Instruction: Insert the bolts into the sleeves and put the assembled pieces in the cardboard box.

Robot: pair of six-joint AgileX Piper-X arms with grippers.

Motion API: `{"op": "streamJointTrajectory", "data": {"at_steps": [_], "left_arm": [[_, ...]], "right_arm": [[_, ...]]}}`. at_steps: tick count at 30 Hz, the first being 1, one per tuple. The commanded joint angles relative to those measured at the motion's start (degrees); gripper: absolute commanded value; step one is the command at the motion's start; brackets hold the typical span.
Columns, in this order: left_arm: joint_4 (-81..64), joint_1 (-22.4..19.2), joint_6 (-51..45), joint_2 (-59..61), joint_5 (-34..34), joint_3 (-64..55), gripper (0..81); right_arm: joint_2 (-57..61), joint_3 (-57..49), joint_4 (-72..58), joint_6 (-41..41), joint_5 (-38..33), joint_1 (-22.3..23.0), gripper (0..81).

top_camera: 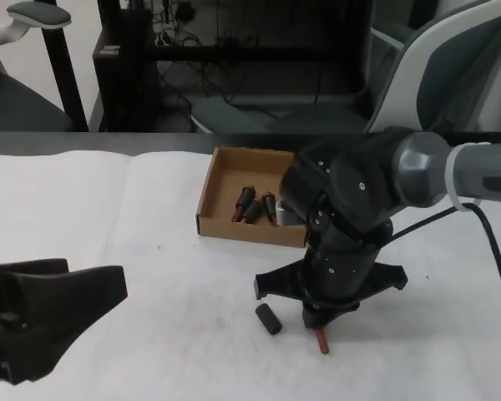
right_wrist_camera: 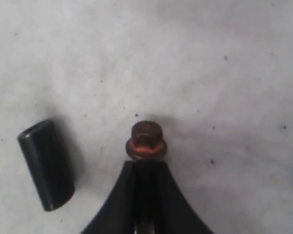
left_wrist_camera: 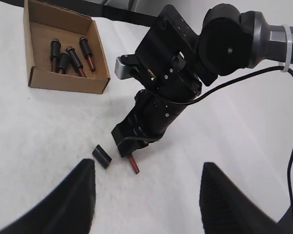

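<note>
1 bolt point(right_wrist_camera: 145, 141), head toward cardboard box point(left_wrist_camera: 68, 84), pinched by right jaws | 1 sleeve point(right_wrist_camera: 46, 165) lying outside box | 4 assembled pieces point(left_wrist_camera: 74, 59) inside | left jaws wide

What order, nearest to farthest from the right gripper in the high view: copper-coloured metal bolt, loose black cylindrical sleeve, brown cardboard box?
1. Bolt, held by the right gripper.
2. Black sleeve, lying just beside.
3. Cardboard box, farther back.

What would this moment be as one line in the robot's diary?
right gripper: shut on bolt | sleeve: lying loose beside bolt | left gripper: open, holding nothing | cardboard box: assembled pieces inside
</note>
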Motion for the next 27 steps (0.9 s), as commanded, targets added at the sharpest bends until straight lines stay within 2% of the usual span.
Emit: {"op": "streamJointTrajectory", "data": {"at_steps": [1,3,6,8,15,23,27], "left_arm": [[-0.66,-0.11,1.71,-0.37,-0.06,-0.06,62.0],[-0.66,-0.11,2.55,0.30,-2.23,-0.06,60.3],[-0.66,-0.11,2.47,2.00,-4.83,-0.06,51.8],[-0.66,-0.11,2.49,3.72,-4.99,-0.06,48.9],[-0.66,-0.11,1.45,12.77,-5.45,-0.25,49.7],[-8.25,-0.50,-12.73,25.42,-6.15,-2.87,49.7],[-10.28,-4.17,-18.62,33.48,-6.47,-6.47,49.7]], "right_arm": [[-4.60,-0.75,0.55,-1.73,-1.20,0.03,0.6],[-7.20,-0.34,0.55,-2.14,-1.20,0.03,0.6],[-11.07,0.73,0.45,-2.68,-1.20,0.03,0.6],[-13.79,1.85,0.46,-2.69,-1.20,0.03,0.6],[-24.60,7.89,-0.03,-2.69,-1.20,0.26,0.6],[-36.84,13.64,0.41,-4.08,-2.91,0.26,0.6],[-41.06,15.03,0.67,-5.05,-3.58,0.26,0.6]]}}
